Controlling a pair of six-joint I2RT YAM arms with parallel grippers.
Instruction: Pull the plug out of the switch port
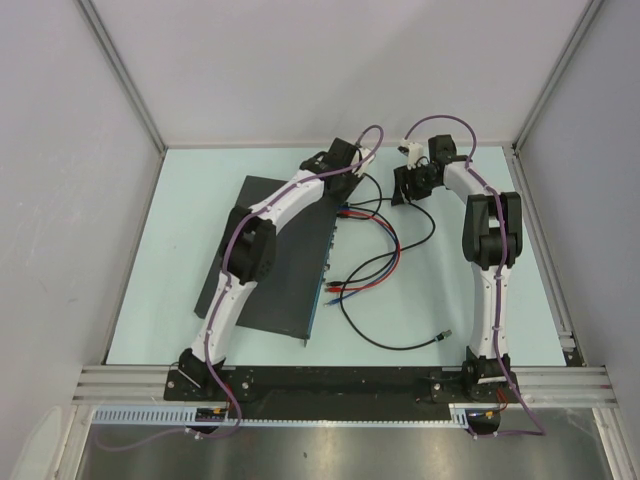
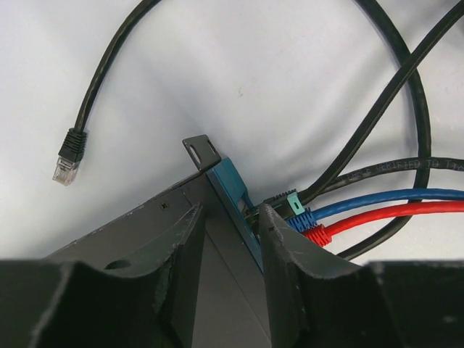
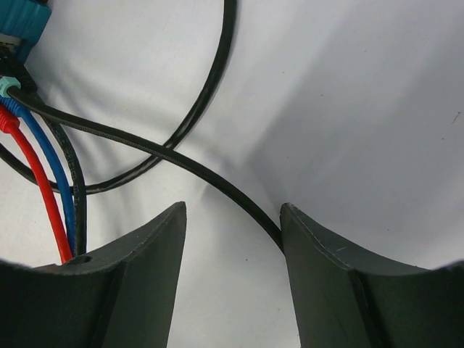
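The switch [image 1: 285, 255] is a flat black box lying aslant at the table's left, its blue-grey socket face [image 2: 233, 190] turned right. At its far end a black plug with a teal tab [image 2: 283, 204], a blue plug [image 2: 301, 220] and a red plug [image 2: 316, 234] sit in ports. More plugs [image 1: 331, 288] sit nearer. My left gripper [image 2: 228, 221] is open, astride the switch's front edge, with its right finger [image 2: 279, 250] beside the black plug. My right gripper [image 3: 232, 217] is open just right of the switch; a black cable [image 3: 217, 181] crosses between its fingers.
A loose black cable ends in a free clear plug [image 2: 67, 161] on the table beyond the switch corner. Another free plug [image 1: 447, 335] lies at the near right. Red, blue and black cables [image 1: 385, 255] loop between the arms. Grey walls [image 1: 60, 200] enclose the table.
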